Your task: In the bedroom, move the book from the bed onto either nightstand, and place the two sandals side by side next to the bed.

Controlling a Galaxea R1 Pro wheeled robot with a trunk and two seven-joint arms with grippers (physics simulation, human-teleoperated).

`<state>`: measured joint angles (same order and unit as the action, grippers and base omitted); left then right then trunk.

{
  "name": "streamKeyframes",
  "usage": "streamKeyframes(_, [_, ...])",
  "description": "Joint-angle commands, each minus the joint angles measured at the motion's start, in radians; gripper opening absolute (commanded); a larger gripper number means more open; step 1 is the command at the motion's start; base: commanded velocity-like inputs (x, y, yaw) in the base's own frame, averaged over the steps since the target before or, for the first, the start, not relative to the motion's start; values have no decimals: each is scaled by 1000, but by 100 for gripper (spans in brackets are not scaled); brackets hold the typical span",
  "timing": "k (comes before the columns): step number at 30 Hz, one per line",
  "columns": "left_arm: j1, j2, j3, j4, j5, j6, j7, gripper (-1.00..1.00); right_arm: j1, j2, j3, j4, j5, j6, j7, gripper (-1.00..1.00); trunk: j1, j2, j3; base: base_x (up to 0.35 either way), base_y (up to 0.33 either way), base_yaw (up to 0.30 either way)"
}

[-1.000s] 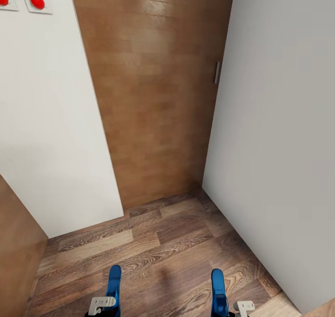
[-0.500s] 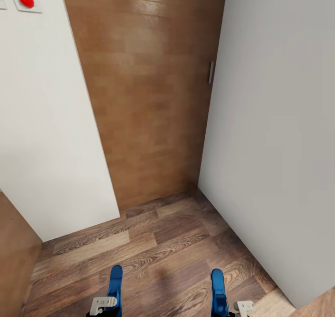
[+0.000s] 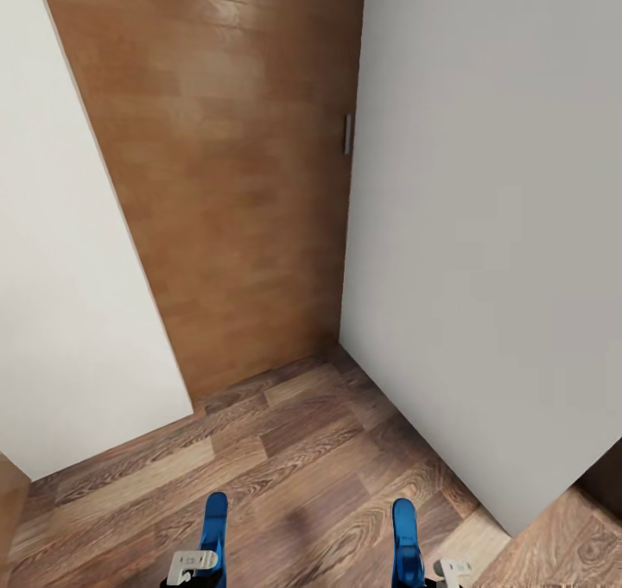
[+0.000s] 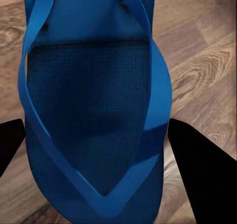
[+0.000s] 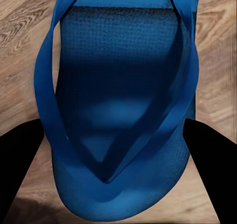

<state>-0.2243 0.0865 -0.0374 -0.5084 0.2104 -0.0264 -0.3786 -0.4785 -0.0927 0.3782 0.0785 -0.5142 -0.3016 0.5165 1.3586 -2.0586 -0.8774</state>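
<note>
Facing a corner, the head view takes in a brown wooden door with a small metal handle between 2 white walls. Each of the 2 sandals is carried over the wood-plank floor: the left end effector is closed on the left sandal, the right end effector on the right sandal. Both blue tips show low in the head view, well apart.
</note>
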Motion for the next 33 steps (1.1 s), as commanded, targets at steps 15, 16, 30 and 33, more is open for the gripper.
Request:
streamKeyframes(15, [-1, 1, -4, 1, 7, -3, -1, -100, -2, 1, 8, 4, -10, -5, 7, -100, 0, 0, -1, 0, 0, -182])
streamKeyframes(16, [0, 1, -4, 1, 7, -3, -1, -100, -2, 1, 8, 4, -10, -5, 7, -100, 0, 0, -1, 0, 0, -173])
streamKeyframes(30, [-1, 0, -4, 1, 7, -3, -1, -100, -2, 1, 8, 4, -10, -5, 7, -100, 0, 0, -1, 0, 0, -176])
streamKeyframes(33, [0, 0, -4, 1, 7, -3, -1, -100, -2, 1, 8, 4, -10, -5, 7, -100, 0, 0, -1, 0, 0, -273])
